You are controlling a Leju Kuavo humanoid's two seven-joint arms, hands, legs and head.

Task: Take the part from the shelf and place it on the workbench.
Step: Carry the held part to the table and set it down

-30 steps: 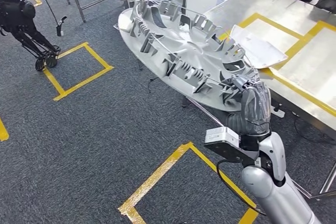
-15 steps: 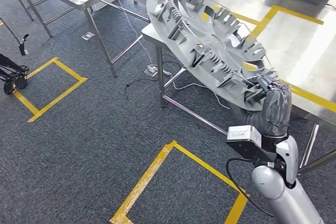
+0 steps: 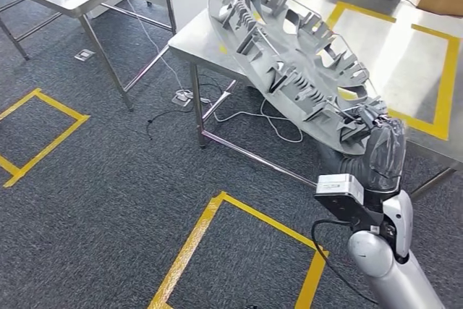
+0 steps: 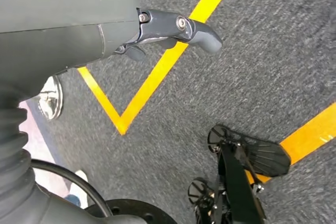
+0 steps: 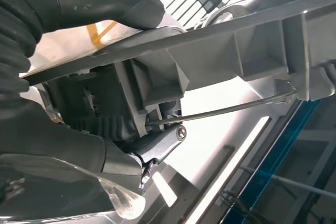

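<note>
Your right hand [image 3: 377, 151] is clamping one rim of the large grey ribbed plastic disc [image 3: 289, 56], which is hanging tilted above the near edge of the steel workbench with yellow tape marks [image 3: 414, 70]. Gripped so far off-centre, it is risking twisting loose or clipping the bench edge. Your left hand [image 4: 174, 27] is hanging empty over the carpet, fingers apart.

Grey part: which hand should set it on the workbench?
Right. The right hand already grips the grey part by its near rim, with the part hanging over the workbench. The left hand holds nothing and hangs low over the carpet.
</note>
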